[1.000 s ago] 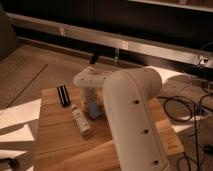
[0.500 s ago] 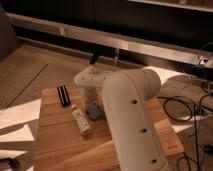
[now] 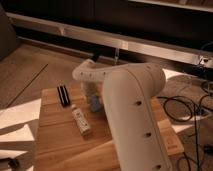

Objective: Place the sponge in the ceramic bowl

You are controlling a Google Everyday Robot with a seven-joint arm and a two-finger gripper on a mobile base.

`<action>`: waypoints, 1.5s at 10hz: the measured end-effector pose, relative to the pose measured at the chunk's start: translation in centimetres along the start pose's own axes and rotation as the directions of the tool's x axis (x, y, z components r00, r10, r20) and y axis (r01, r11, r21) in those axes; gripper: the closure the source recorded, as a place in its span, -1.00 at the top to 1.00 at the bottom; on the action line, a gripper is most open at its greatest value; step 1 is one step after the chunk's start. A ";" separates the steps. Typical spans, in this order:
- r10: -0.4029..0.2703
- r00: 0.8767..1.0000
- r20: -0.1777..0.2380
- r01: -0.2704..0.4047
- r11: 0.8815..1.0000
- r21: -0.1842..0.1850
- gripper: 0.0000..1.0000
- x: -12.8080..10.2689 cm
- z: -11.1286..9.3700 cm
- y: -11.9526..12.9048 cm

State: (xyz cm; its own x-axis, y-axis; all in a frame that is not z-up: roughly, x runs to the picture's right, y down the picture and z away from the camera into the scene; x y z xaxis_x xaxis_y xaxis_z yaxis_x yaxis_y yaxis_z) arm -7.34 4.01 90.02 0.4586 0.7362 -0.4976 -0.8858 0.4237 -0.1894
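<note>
1. Change: the sponge (image 3: 94,104) shows a shade higher, and closer under the gripper (image 3: 92,96), than a second ago. The bottle (image 3: 81,120) and the black block (image 3: 62,94) have kept their places on the table (image 3: 55,145).
2. Meaning (my judgement): this fits a sponge just lifted clear of the wood. It lies in no bowl.
3. Sponge, position: directly beneath the gripper, held by it. It is just right of the bottle's far end, over the middle of the table.
4. Bowl: none to be seen. The arm (image 3: 132,110) blocks the right half of the table from where I stand, so the bowl may sit behind it.
5. Gripper, state: it points straight down at mid-table. It is clamped on the sponge.
6. Arm, pose: a thick column rising from lower right and bent at the elbow. The forearm reaches left and the wrist is turned down. The arm has risen a little over the last second.
7. Outlook: any carry toward the bowl would pass over the hidden right side.
</note>
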 end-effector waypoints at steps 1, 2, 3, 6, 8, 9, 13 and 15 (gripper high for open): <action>0.015 1.000 0.024 -0.015 1.000 0.018 -1.00 -0.2 -1.3 -0.8; 0.034 0.998 0.047 -0.035 0.999 0.035 -1.00 -0.2 -2.5 -1.7; 0.067 0.996 0.059 -0.070 0.996 0.053 -1.00 0.7 -3.5 -3.1; 0.207 0.976 0.060 -0.212 0.973 0.095 -1.00 5.3 -5.1 -8.3; 0.297 0.954 0.047 -0.300 0.947 0.117 -1.00 8.3 -5.0 -11.3; 0.304 0.952 0.047 -0.307 0.944 0.120 -0.99 8.4 -5.0 -11.6; 0.300 0.953 0.049 -0.304 0.946 0.114 -0.36 8.3 -5.0 -11.2; 0.296 0.954 0.049 -0.300 0.947 0.113 0.04 8.1 -5.0 -11.0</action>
State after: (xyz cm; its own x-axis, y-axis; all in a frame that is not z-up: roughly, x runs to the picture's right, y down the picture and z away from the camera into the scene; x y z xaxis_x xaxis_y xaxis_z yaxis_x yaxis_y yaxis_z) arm 5.75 2.67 83.81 0.1788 0.8534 -0.4897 -0.9684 0.2406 0.0657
